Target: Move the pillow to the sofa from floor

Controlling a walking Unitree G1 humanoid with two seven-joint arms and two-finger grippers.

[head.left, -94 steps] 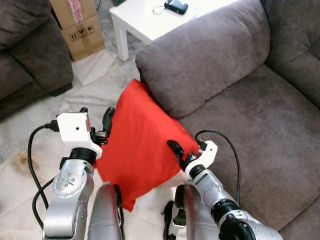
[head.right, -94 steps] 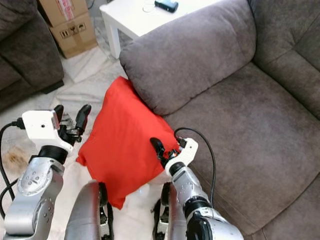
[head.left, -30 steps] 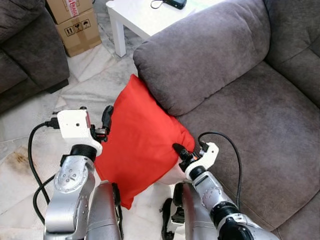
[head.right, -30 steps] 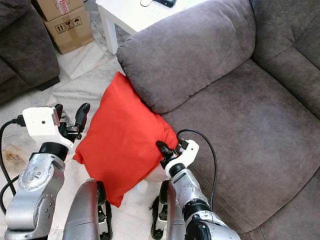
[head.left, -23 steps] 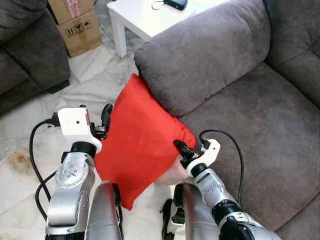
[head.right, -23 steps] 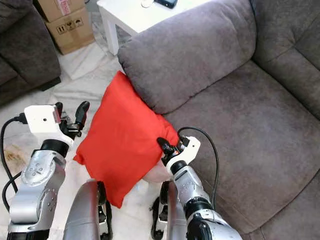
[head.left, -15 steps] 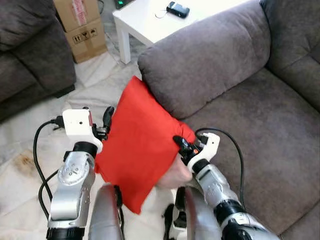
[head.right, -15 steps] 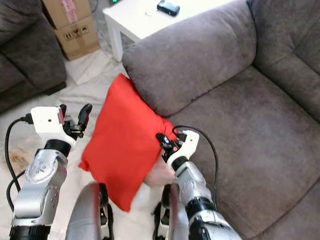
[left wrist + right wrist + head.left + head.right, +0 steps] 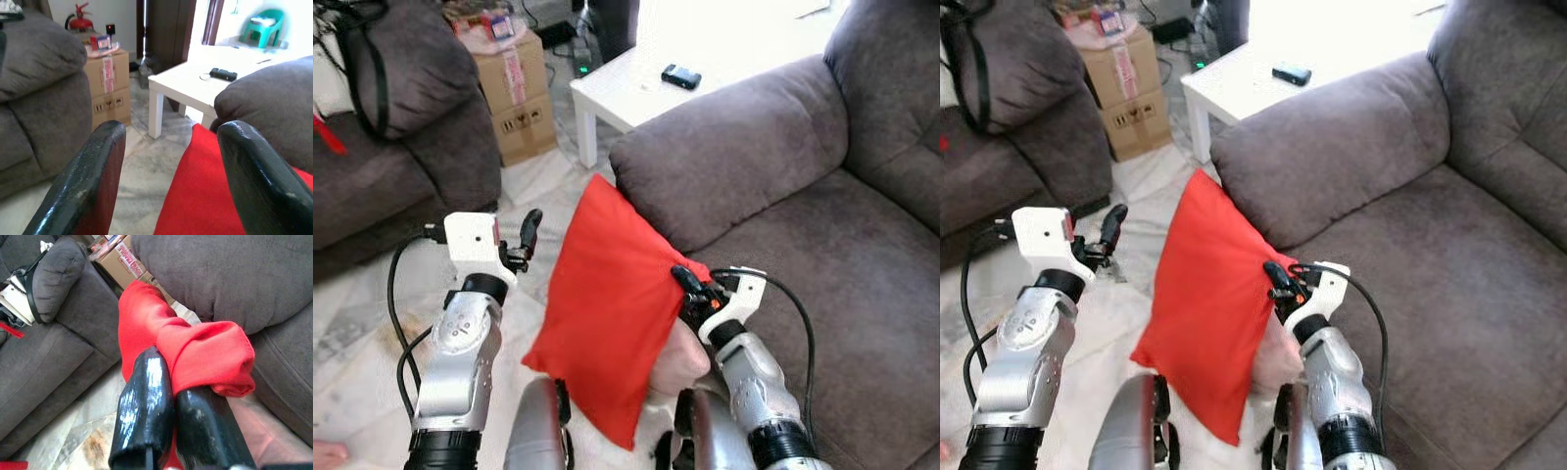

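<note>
1. Red pillow point(image 9: 612, 304) now hangs higher beside the sofa armrest point(image 9: 724, 162) than half a second ago; its lower corner looks clear of the floor point(image 9: 372, 323).
2. Right gripper point(image 9: 690, 290) has its fingers pinched tight on the pillow's corner nearest the sofa seat point(image 9: 842, 274), a fold bunched over them.
3. Left gripper point(image 9: 524, 240), fingers wide and empty, hovers just beside the pillow's far edge from the armrest.
4. Lift looks underway; pillow not yet over the seat.
</note>
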